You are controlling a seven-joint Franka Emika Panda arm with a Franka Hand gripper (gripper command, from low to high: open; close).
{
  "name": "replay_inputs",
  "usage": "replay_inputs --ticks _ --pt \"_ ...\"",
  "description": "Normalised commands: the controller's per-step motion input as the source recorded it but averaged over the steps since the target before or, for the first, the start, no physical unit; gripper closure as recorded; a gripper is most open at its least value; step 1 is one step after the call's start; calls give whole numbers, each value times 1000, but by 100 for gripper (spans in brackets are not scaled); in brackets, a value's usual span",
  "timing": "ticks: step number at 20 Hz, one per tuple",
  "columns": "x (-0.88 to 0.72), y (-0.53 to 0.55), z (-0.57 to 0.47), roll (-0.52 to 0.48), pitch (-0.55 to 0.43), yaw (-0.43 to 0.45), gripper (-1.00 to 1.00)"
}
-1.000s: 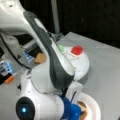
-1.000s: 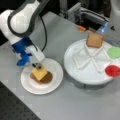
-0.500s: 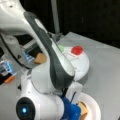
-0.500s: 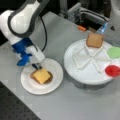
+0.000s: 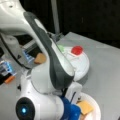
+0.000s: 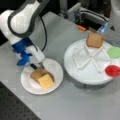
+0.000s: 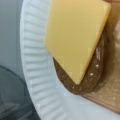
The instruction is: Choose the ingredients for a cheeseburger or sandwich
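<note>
Dark fingertips of the gripper (image 6: 37, 66) sit right at the stack's edge on the small plate (image 6: 27, 83), toward a front view's top-left of it. The jaws are well open and still opening, and nothing shows held between them. Stack lies from the tips toward that view's bottom-right: bread (image 6: 37, 73) at the bottom, patty (image 7: 93, 75) on it, cheese (image 6: 46, 81) on top, skewed corner-out. Wrist view looks straight down on the cheese (image 7: 75, 35), patty rim showing beneath, no fingers visible there.

Count on the small plate: one bread, one patty, one cheese.

Well apart, on the divided tray (image 6: 82, 72): one bread (image 6: 94, 40), one leaf (image 6: 114, 52), one red disc (image 6: 112, 70). The other sections look bare.
</note>
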Motion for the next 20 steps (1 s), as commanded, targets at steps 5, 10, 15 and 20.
replay_inputs --ticks 5,10,15,20 --pt "13 -190 62 6 71 246 -100" --pt "-133 -134 152 -33 114 146 -100" --pt "-370 43 279 -133 176 -56 -100" --pt "-574 275 309 -326 227 -199 -100"
